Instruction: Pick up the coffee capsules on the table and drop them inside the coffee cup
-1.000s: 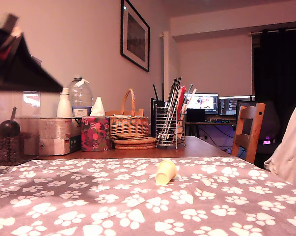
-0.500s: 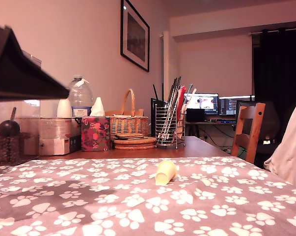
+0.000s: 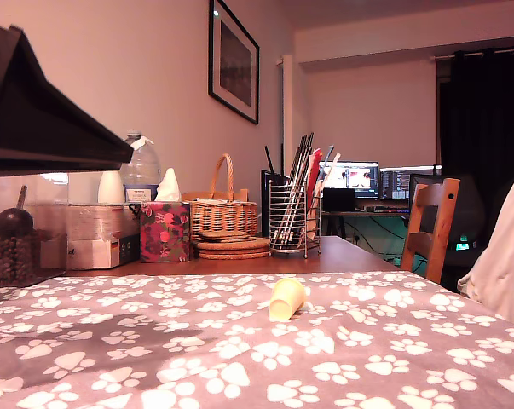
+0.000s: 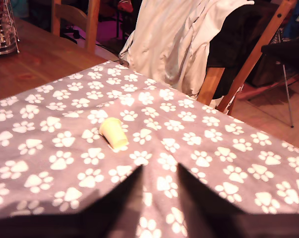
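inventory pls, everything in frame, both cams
coffee cup: 1, pale yellow-green, on its side on the tablecloth
tablecloth: 1, grey, white paw prints
wire utensil holder: 1, metal, on bare wood beyond the cloth
wicker basket: 1, tan, exterior view's left of the holder
tissue box: 1, red floral
water bottle: 1, clear
wooden chairs: 2, exterior view's right
coffee capsules: none visible
gripper: 1, black, open, above the cloth, holding nothing

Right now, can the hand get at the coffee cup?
Probably yes: the coffee cup lies on its side on the paw-print tablecloth, with nothing between it and the open hand.
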`<move>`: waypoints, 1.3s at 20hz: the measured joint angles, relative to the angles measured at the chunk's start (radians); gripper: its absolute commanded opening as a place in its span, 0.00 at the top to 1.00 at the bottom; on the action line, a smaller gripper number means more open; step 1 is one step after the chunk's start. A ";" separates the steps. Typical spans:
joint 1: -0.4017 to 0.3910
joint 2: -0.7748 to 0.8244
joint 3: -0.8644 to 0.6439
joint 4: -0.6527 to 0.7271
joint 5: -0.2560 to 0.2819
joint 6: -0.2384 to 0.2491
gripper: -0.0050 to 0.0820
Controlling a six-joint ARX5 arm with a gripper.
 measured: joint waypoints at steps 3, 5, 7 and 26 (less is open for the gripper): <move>-0.001 0.023 0.000 0.056 -0.024 -0.005 0.24; -0.003 0.073 0.000 0.098 -0.040 -0.006 0.24; -0.019 0.129 -0.001 0.146 -0.053 -0.006 0.24; -0.108 0.628 -0.004 0.665 -0.237 -0.040 0.25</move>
